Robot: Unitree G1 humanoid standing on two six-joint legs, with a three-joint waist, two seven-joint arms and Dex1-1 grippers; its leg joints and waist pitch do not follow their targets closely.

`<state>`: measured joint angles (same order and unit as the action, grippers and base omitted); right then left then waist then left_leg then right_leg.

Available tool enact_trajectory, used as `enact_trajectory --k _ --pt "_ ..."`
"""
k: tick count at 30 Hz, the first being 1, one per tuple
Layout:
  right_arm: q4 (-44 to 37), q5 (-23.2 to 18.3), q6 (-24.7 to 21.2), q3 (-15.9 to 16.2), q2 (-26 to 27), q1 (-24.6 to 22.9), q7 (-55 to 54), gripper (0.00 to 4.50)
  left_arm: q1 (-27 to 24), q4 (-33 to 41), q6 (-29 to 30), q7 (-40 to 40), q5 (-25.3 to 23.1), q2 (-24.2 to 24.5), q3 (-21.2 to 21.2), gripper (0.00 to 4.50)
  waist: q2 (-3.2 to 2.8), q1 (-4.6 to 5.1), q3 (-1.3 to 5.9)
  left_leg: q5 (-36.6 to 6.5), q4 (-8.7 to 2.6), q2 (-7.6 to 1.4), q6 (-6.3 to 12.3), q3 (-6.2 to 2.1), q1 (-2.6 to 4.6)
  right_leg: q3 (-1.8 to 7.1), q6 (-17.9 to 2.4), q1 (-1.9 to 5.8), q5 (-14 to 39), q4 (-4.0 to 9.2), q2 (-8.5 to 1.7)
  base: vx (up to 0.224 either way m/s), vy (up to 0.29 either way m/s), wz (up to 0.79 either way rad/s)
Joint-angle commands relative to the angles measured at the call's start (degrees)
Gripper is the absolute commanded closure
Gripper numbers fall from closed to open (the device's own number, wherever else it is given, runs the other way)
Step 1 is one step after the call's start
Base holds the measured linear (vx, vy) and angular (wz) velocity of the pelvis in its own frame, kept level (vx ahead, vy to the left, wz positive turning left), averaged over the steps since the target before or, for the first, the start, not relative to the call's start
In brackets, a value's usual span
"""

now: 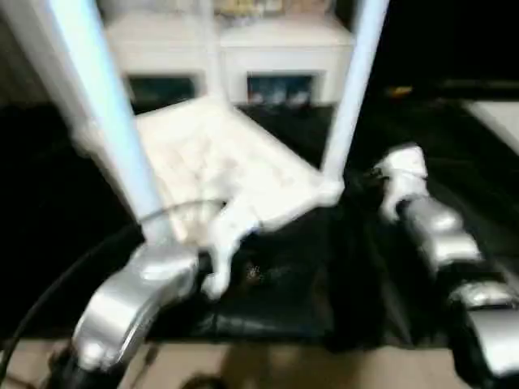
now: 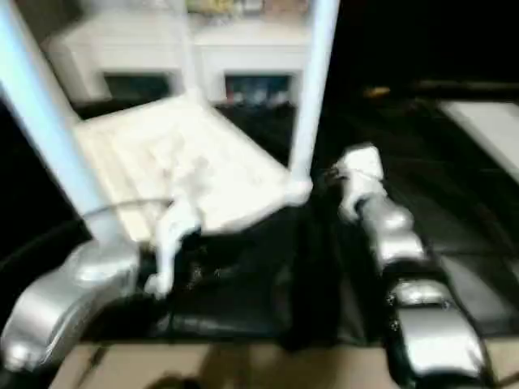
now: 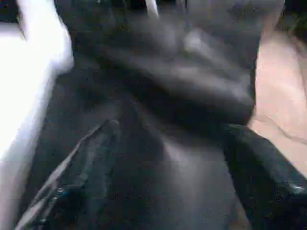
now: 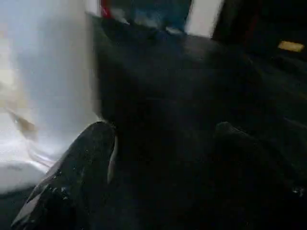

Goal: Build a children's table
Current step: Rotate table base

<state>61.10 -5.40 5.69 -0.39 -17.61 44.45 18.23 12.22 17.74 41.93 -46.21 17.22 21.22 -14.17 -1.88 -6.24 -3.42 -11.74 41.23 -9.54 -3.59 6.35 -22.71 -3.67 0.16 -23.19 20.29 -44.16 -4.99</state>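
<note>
The children's table lies upside down on a black mat, its ribbed white top facing up. Four white legs stand screwed into it, one at each corner. My left gripper hovers over the mat just off the top's near edge, open, with nothing between its fingers. My right gripper is also open and empty, just to the right of the right-corner leg's foot, with the white table beside one finger.
A white cabinet with glass doors stands behind the table. The black mat spreads to the right and front, ending at beige floor. A pale flat object lies far right. A black cable loops over my left forearm.
</note>
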Motion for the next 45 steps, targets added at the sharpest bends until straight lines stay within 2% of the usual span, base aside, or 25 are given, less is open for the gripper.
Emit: enact_trajectory --k 1,2,3,4,5,6,8,9,12,13,16,18,19,20,21,24,28,31,33,34,35,38,40,41,45 --pt "0.3 -0.8 0.9 0.2 -0.1 0.8 0.5 0.84 1.3 0.8 -0.4 1.0 -0.3 0.5 1.4 0.48 0.71 -0.6 4.02 -3.7 -6.04 -1.79 -0.5 0.6 0.54 4.04 -6.7 2.38 14.9 9.6 -2.55 -0.141 -0.068 0.46" --pt "0.7 -1.1 1.7 -0.1 0.3 1.0 2.1 0.84 1.0 1.1 -0.3 1.1 -0.2 1.0 1.8 0.32 0.2 0.79 4.73 -2.7 -7.52 -3.14 2.99 1.08 3.81 2.73 -12.4 0.76 -4.8 8.46 -0.15 -0.141 -0.068 0.46" --pt "0.2 -1.0 3.5 -0.2 1.1 0.8 5.8 0.84 -0.1 2.0 -0.1 1.0 0.2 2.2 2.5 0.22 -0.27 1.63 4.1 -7.0 -8.27 -3.92 3.36 1.92 2.58 2.68 -16.1 1.18 -7.4 9.2 -0.65 -0.125 -0.04 0.33" --pt "-0.5 -0.8 4.1 -0.1 1.4 0.5 7.5 0.84 -0.6 2.5 -0.4 0.9 0.3 2.5 2.9 0.12 -0.14 1.91 3.93 -9.4 -8.57 -3.69 2.98 2.34 1.75 2.59 -16.6 1.98 -5.8 9.55 -0.95 -0.053 0.02 0.03" --pt "-0.6 -0.8 4.1 0.0 1.5 0.4 7.7 0.84 -0.7 2.5 -0.4 0.9 0.3 2.5 2.9 0.12 0.14 1.95 3.55 -12.9 -9.03 -3.44 2.11 2.71 1.48 2.61 -15.8 2.26 -0.2 10.45 -1.33 -0.053 0.02 0.03" --pt "-2.0 -0.7 4.9 0.5 1.8 -0.5 10.5 0.84 -1.7 3.7 -1.3 0.9 1.1 2.6 4.0 0.06 0.02 1.8 3.34 -14.8 -9.22 -3.55 1.09 2.93 1.92 2.78 -14.9 1.88 3.9 11.14 -1.55 0.0 0.0 0.0" --pt "-5.7 -1.1 4.8 1.6 1.7 -2.6 13.7 0.84 -3.1 5.4 -2.3 1.4 2.8 1.5 6.3 0.06 0.02 1.91 2.9 -16.3 -9.82 -3.74 -0.18 2.84 1.51 2.84 -13.6 2.27 7.5 11.63 -1.92 0.0 0.0 0.0" --pt "-5.7 -1.1 4.8 1.6 1.7 -2.6 13.7 0.84 -3.1 5.4 -2.3 1.4 2.8 1.5 6.3 0.06 0.12 2.06 3.11 -15.7 -10.08 -3.72 -0.6 2.72 1.31 2.8 -12.6 2.71 7.3 11.66 -2.02 0.0 0.0 0.0" --pt "-12.6 -2.5 3.4 2.8 0.7 -6.4 16.8 0.84 -6.0 8.4 -2.0 1.1 5.7 2.0 10.3 0.06 -0.47 2.3 3.54 -12.9 -10.08 -3.73 -0.38 2.73 1.23 2.94 -13.0 2.77 1.5 11.31 -1.95 0.0 0.0 0.0" --pt "-12.6 -2.5 3.4 2.8 0.7 -6.4 16.8 0.84 -6.0 8.4 -2.0 1.1 5.7 2.0 10.3 0.06 -0.28 2.44 3.69 -11.6 -10.02 -3.73 -0.08 2.77 1.11 2.91 -13.1 2.98 -0.7 11.23 -1.9 0.0 0.0 0.0" --pt "-18.6 -3.4 2.4 3.0 -0.4 -9.7 20.2 0.84 -9.1 10.6 -0.7 0.3 8.2 4.6 14.7 0.06 -0.15 2.75 4.17 -5.4 -9.4 -3.37 2.4 3.09 0.83 2.94 -14.6 3.33 -10.4 10.63 -1.74 0.0 0.0 0.0" --pt "-21.2 -3.1 2.2 3.0 -0.9 -11.7 22.2 0.84 -12.2 11.7 -0.4 -3.1 11.8 7.7 19.9 0.06 -0.04 2.87 4.23 -4.0 -9.35 -3.23 3.68 3.22 0.83 2.85 -15.1 3.42 -12.0 10.65 -1.72 0.0 0.0 0.0" --pt "-21.9 -3.2 2.0 3.1 -0.9 -12.3 22.6 0.84 -13.2 11.7 -0.2 -4.7 13.1 8.8 21.8 0.06 0.21 3.02 4.1 -3.9 -9.47 -3.22 4.2 3.3 0.88 2.8 -15.3 3.34 -11.3 10.92 -1.64 0.0 0.0 0.0" --pt "-21.9 -3.2 2.0 3.1 -0.9 -12.3 22.6 0.84 -13.2 11.7 -0.2 -4.7 13.1 8.8 21.8 0.06 0.05 2.92 4.09 -4.1 -9.48 -3.27 4.24 3.29 1.02 2.82 -15.5 3.26 -10.6 10.89 -1.73 0.0 0.0 0.0" --pt "-22.3 -3.2 1.9 3.1 -1.0 -12.6 23.0 0.84 -13.8 11.6 -0.1 -5.8 14.0 9.5 23.0 0.06 -0.14 2.98 3.85 -5.5 -9.67 -3.39 3.96 3.4 1.14 2.8 -15.8 3.03 -8.6 11.16 -1.62 0.0 0.0 0.0" --pt "-24.5 -4.0 0.7 3.6 -1.1 -13.9 24.7 0.84 -17.2 11.5 0.9 -8.9 15.0 13.6 25.7 0.06 0.0 3.01 3.65 -7.8 -9.89 -3.44 3.15 3.29 1.25 2.9 -14.9 3.05 -4.8 11.33 -1.73 0.0 0.0 0.0" --pt "-26.2 -4.5 -0.1 3.8 -1.2 -14.7 25.6 0.84 -19.5 11.0 1.5 -10.0 16.1 15.7 28.0 0.06 -0.13 3.09 3.43 -9.3 -10.1 -3.55 2.19 3.31 1.42 3.05 -14.4 2.87 -1.7 11.61 -1.83 0.0 0.0 0.0" --pt "-29.7 -5.2 -1.6 4.4 -1.5 -16.5 28.2 0.84 -24.4 8.6 1.3 -13.2 19.8 18.3 36.5 0.06 0.09 3.15 3.42 -9.0 -10.2 -3.48 2.37 3.34 1.43 3.07 -13.7 2.79 -2.0 11.64 -1.7 0.0 0.0 0.0" --pt "-30.2 -5.0 -1.8 4.6 -1.6 -16.9 28.7 0.84 -25.4 7.5 0.8 -13.8 20.2 18.6 38.4 0.06 0.03 3.11 3.39 -9.9 -10.32 -3.53 2.06 3.3 1.58 3.1 -13.7 2.68 -1.2 11.75 -1.68 0.0 0.0 0.0" --pt "-30.3 -4.6 -2.1 4.8 -1.6 -17.1 28.5 0.84 -26.2 5.2 0.1 -14.2 20.4 18.8 40.5 0.06 0.48 3.18 3.29 -9.8 -10.31 -3.46 2.21 3.33 1.47 3.14 -13.6 2.71 -1.3 11.84 -1.66 0.0 0.0 0.0" --pt "-30.3 -4.2 -2.3 4.9 -1.7 -17.2 28.2 0.84 -26.8 3.3 -0.4 -14.3 20.2 18.9 41.9 0.06 0.34 3.12 3.29 -9.9 -10.34 -3.43 2.21 3.32 1.5 3.15 -13.5 2.68 -1.1 11.75 -1.68 0.0 0.0 0.0" --pt "-29.9 -3.7 -2.7 5.0 -1.7 -17.2 27.6 0.84 -27.2 1.0 -1.5 -14.4 19.3 19.2 43.0 0.06 0.14 3.15 3.18 -11.6 -10.56 -3.53 1.68 3.26 1.75 3.23 -13.2 2.52 0.9 11.97 -1.77 0.0 0.0 0.0" --pt "-26.7 -0.2 -4.7 5.3 -2.6 -16.7 23.1 0.84 -24.3 -7.0 -9.8 -12.0 15.9 18.1 44.7 0.06 0.52 2.99 3.17 -10.8 -10.63 -3.45 1.49 3.2 1.81 3.26 -12.9 2.46 0.1 12.14 -1.66 0.0 0.0 0.0" --pt "-26.7 -0.2 -4.7 5.3 -2.6 -16.7 23.1 0.84 -24.3 -7.0 -9.8 -12.0 15.9 18.1 44.7 0.06 0.3 2.91 3.23 -11.0 -10.61 -3.37 1.15 3.28 2.07 3.26 -12.9 2.33 0.2 12.15 -1.63 0.0 0.0 0.0" --pt "-23.1 3.0 -6.2 5.3 -2.9 -15.3 18.1 0.84 -18.9 -7.7 -12.8 -10.9 16.1 15.7 41.1 0.06 0.57 2.72 3.56 -11.7 -10.84 -3.77 -0.53 3.2 2.44 3.14 -13.9 2.59 -3.3 11.61 -1.9 0.0 0.0 0.0"
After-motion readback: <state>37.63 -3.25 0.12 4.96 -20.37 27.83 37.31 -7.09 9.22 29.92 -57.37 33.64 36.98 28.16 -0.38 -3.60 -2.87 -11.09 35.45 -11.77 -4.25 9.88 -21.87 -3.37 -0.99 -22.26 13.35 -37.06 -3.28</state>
